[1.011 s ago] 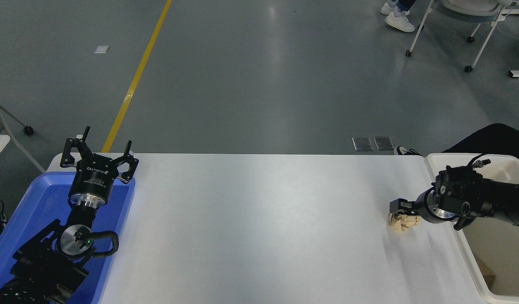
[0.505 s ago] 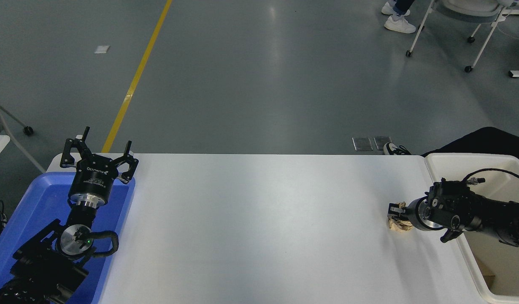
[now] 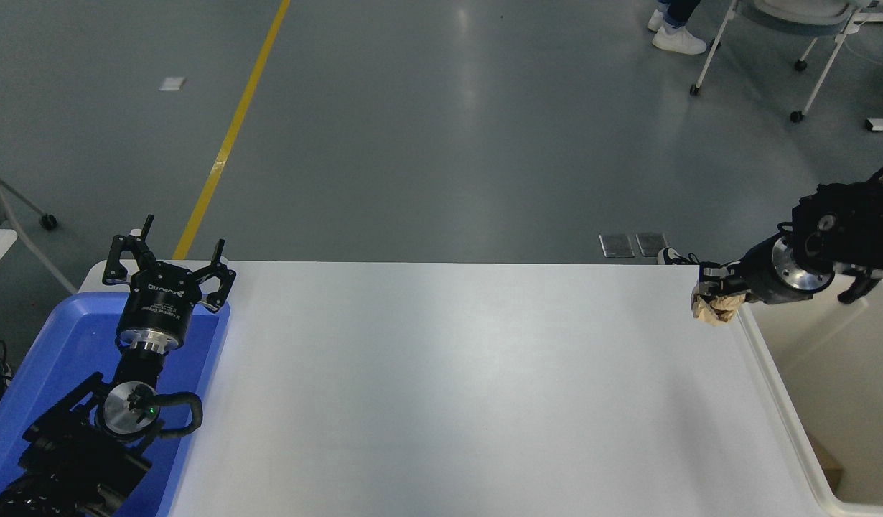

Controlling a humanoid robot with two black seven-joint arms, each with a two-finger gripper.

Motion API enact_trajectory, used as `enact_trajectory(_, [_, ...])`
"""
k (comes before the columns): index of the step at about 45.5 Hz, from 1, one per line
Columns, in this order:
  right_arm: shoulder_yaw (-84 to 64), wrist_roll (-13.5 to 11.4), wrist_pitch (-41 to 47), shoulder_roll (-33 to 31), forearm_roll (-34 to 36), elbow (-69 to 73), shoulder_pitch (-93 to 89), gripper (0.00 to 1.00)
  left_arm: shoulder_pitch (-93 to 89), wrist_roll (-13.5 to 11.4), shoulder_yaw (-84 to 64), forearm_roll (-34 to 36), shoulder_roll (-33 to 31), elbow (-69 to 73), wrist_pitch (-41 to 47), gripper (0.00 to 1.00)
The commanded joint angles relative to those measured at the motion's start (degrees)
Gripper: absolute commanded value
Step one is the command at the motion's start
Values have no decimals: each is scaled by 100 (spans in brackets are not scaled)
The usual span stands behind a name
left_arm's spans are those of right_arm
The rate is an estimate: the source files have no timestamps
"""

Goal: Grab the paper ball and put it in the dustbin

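My right gripper (image 3: 713,287) is shut on the tan paper ball (image 3: 714,307) and holds it in the air above the table's far right part, just left of the dustbin's rim. The dustbin (image 3: 779,402) is a cream-white tub at the right edge, partly cut off by the picture. My right arm crosses above the tub's far end. My left gripper (image 3: 167,258) is open and parked at the lower left above the blue tray.
A blue plastic tray (image 3: 47,359) lies under the left arm at the table's left edge. Something brown (image 3: 828,465) lies inside the dustbin. A person's shoes (image 3: 675,36) and a wheeled chair frame (image 3: 793,43) stand on the floor at the top right.
My right gripper closed on the paper ball on the table, then lifted it up and toward the far right, close to the dustbin's rim. The left arm has not moved.
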Motion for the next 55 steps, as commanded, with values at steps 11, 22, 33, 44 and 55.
enact_trajectory(11, [-466, 66, 1344, -310, 57, 1413, 2679, 0, 2, 2, 0, -1, 0, 0, 1, 100])
enact_trajectory(22, [-773, 22, 1344, -407, -425, 1431, 2644, 0, 2, 2, 0, -1, 0, 0, 1, 100])
enact_trajectory(33, [-1178, 66, 1344, -1584, -1831, 1080, 2460, 0, 2, 2, 0, -1, 0, 0, 1, 100])
enact_trajectory(44, [-511, 391, 1344, -2710, -2869, -580, 827, 0, 2, 2, 0, -1, 0, 0, 1, 100])
enact_trajectory(55, [359, 646, -791, -2429, -2773, -2154, -2222, 0, 2, -7, 0, -1, 0, 0, 1, 100])
